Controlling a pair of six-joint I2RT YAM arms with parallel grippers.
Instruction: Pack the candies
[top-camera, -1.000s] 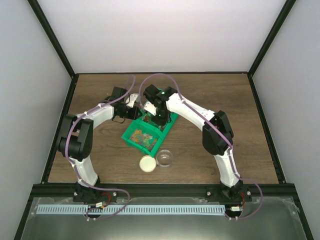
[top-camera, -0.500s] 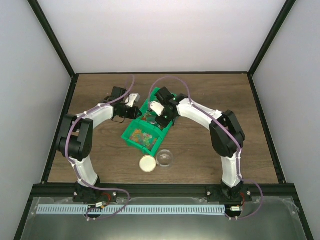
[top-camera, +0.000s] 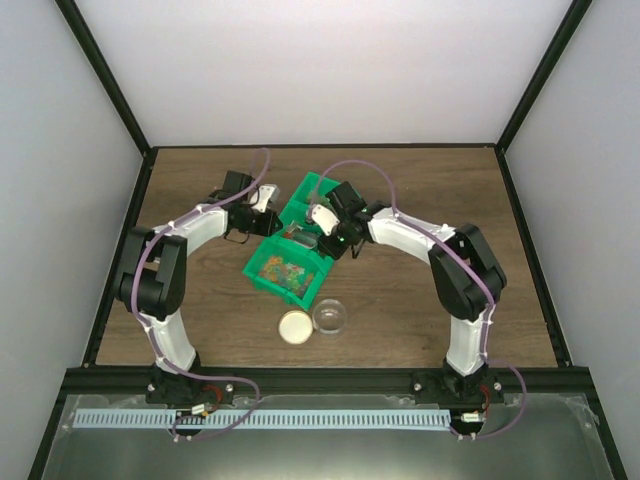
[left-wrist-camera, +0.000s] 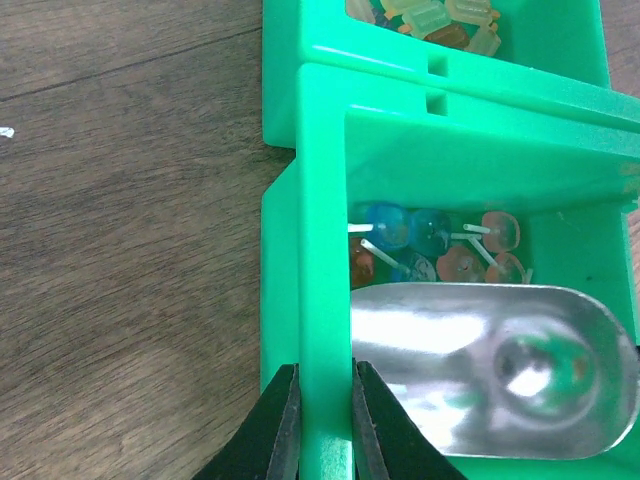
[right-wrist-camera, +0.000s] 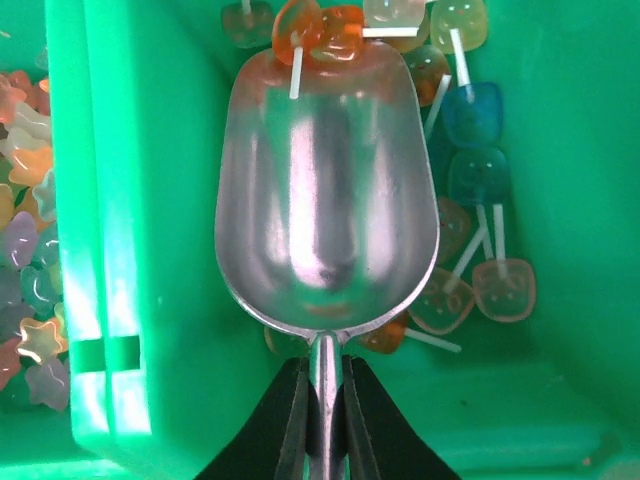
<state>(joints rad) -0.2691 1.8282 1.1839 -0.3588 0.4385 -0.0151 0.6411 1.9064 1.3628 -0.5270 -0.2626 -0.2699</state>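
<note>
In the bin, candies lie at the scoop tip. Right hand clamped on its handle; left hand pinches the bin wall. Push low under the pile, then lift level.

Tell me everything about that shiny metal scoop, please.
The metal scoop is polished silver, with a rounded, trough-shaped bowl and a thin handle pinched by the right gripper. It sits inside a compartment of the green bin, bowl up and empty, its front lip against orange candies, others around it.
</note>
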